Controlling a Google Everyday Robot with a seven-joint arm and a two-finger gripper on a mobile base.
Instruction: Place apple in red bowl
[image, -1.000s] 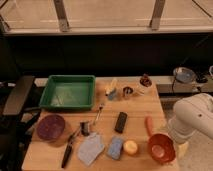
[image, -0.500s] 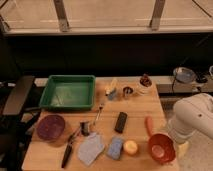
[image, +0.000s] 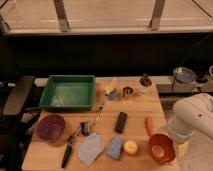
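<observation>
The apple (image: 131, 147), small, pale yellow and round, sits on the wooden table (image: 135, 107) near the front edge. The red bowl (image: 161, 147), glossy orange-red with a pale bottom, stands just right of it and holds nothing. My gripper (image: 176, 133) is at the low end of the bulky white arm (image: 196, 118), beside the table's right edge, just above and right of the red bowl. It holds nothing that I can see.
An orange carrot-like thing (image: 148, 125) lies behind the bowl. A blue sponge (image: 115, 147), a grey cloth (image: 91, 148), a black-handled tool (image: 67, 152) and a black remote (image: 121, 121) lie left of the apple. A maroon bowl (image: 50, 127) and a green tray (image: 67, 91) stand at the left.
</observation>
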